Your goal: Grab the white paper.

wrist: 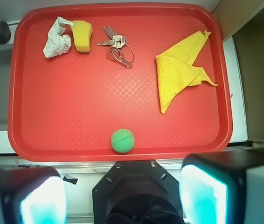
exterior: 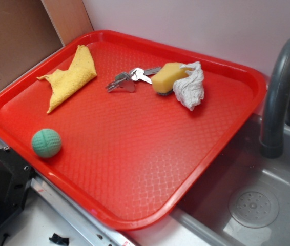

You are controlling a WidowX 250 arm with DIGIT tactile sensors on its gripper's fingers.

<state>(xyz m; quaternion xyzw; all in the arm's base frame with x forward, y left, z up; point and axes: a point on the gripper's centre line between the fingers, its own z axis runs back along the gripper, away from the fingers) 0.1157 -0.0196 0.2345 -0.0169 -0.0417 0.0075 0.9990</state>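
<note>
A red tray [exterior: 135, 169] with a raised rim and a patterned floor was seen resting beside a grey sink [exterior: 268, 205], whose dark curved faucet [exterior: 281, 87] rose at the tray's right edge in the exterior view. The white paper [exterior: 191, 86], a crumpled wad with grey creases, was found in the tray's far right part in the exterior view and at the upper left in the wrist view [wrist: 57, 38]. It was pressed against a yellow sponge [exterior: 166, 78], which lay just beside it. A bunch of keys [exterior: 129, 79] on a ring was placed next to the sponge, on the side away from the paper. A folded yellow cloth [exterior: 70, 77] was spread farther along, well apart from the paper. A green ball [exterior: 46, 142] was set near the tray's near rim, apart from everything else.

No brand, label or legible writing could be made out on any item.

The tool [wrist: 122, 196] was seen in the wrist view only, at the bottom edge, outside the tray's near rim and well apart from the paper. Its two fingers [wrist: 202, 193] were spread wide and nothing was held between them.
</note>
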